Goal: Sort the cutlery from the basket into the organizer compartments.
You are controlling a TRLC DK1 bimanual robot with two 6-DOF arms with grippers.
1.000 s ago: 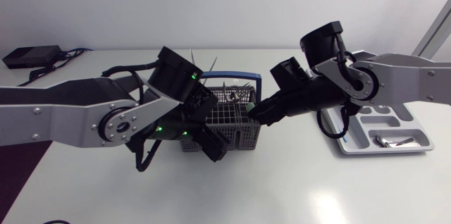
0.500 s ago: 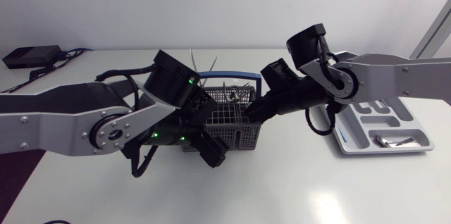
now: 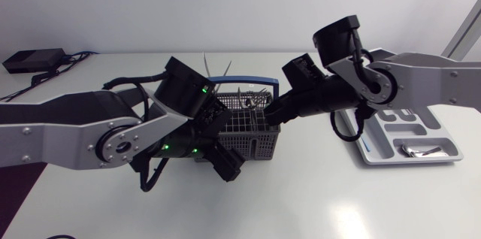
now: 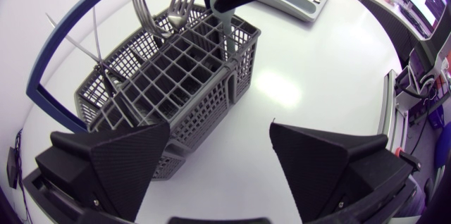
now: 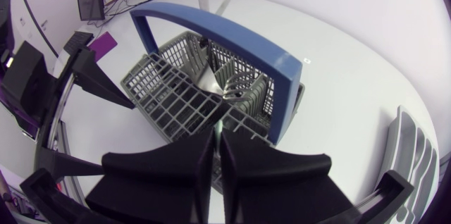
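Note:
A grey wire basket (image 3: 252, 137) with a blue handle (image 3: 248, 81) stands mid-table, with forks (image 4: 180, 2) and other cutlery upright in it. My right gripper (image 3: 269, 116) is over the basket's right end, shut on the thin pale handle of a piece of cutlery (image 4: 227, 27) that stands in a corner cell; its head is hidden. In the right wrist view the right gripper (image 5: 217, 136) has its fingers pressed together above the basket (image 5: 176, 94). My left gripper (image 4: 220, 129) is open beside the basket's front, holding nothing. The white organizer (image 3: 376, 156) lies at the right.
Metal pieces lie in the organizer's front compartment. A black box (image 3: 34, 60) with cables sits at the back left of the table. My left arm (image 3: 68, 130) spans the table's left side, close against the basket.
My right gripper has closed on the handle at the basket's right end, and its arm has shifted a little. The left arm has edged closer to the basket.

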